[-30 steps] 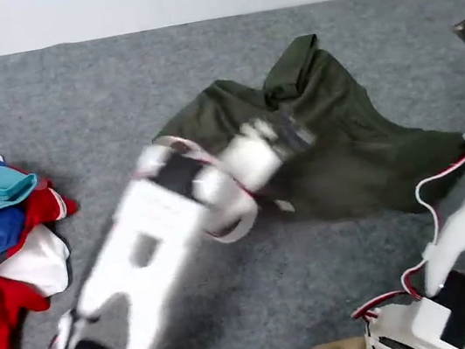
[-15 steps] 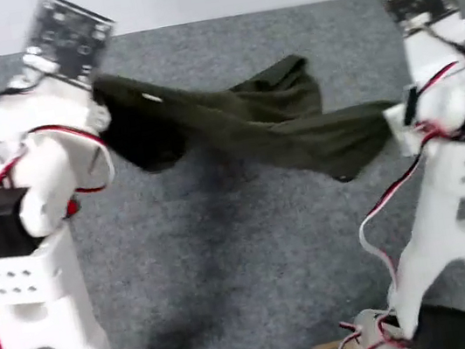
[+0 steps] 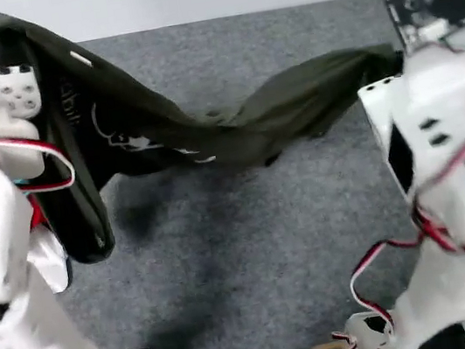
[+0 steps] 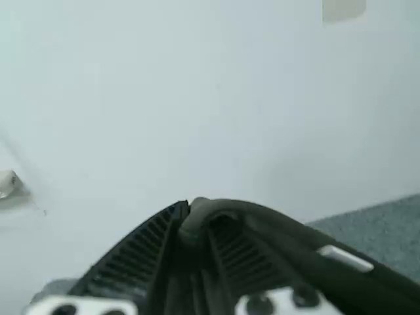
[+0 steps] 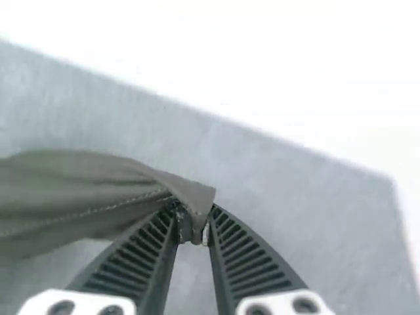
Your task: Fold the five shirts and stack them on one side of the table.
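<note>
**Green shirt strung between both arms**

Dark green shirt [image 3: 209, 138] spans the upper frame in the high view and sags mid-span over the grey table [image 3: 255, 259]. Left gripper [image 4: 193, 213] has its jaws pinched on one bunched edge. Right gripper [image 5: 191, 226] is pinched on the other. Judgement: hold both pinches firm, level the ends, and lower evenly so the cloth lands flat.

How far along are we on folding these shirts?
Done: no folded shirt or stack is visible yet. In hand: the dark green shirt hangs stretched between the left gripper and the right gripper, each shut on an edge, raised over the grey table. Left: lay it flat, fold it, stack it, then do the rest of the five.
</note>
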Controlling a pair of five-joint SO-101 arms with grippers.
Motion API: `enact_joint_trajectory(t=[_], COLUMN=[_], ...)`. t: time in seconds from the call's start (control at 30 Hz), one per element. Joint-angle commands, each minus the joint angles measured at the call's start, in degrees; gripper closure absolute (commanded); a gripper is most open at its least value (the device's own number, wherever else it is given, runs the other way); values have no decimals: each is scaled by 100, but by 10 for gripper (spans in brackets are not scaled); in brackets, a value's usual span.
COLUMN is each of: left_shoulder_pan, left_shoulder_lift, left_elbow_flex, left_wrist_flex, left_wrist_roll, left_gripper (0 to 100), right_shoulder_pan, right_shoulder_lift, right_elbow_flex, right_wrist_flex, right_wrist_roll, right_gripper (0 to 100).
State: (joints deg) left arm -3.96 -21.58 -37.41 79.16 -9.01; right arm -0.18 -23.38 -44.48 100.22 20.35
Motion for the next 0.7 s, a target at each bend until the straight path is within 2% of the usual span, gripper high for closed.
enact_joint_trajectory(t=[0.0,0.27,0.53,0.67], left_shoulder_pan=[-70,-26,176,70], left_shoulder_lift=[-141,-141,-141,-141], left_elbow_flex=[-189,-145,242,268], left_wrist_flex=[-123,-44,1204,1486], left_wrist_roll=[44,-97,-1204,-1459], left_gripper=[995,995,995,995], right_shoulder_pan=[4,4,13,31], right_shoulder_lift=[-145,-180,-189,-189], right_elbow_flex=[-686,-897,-897,-897], right_wrist_flex=[-233,-857,-2053,-2440], right_wrist_roll=[220,730,1248,1723], right_gripper=[988,988,988,988])
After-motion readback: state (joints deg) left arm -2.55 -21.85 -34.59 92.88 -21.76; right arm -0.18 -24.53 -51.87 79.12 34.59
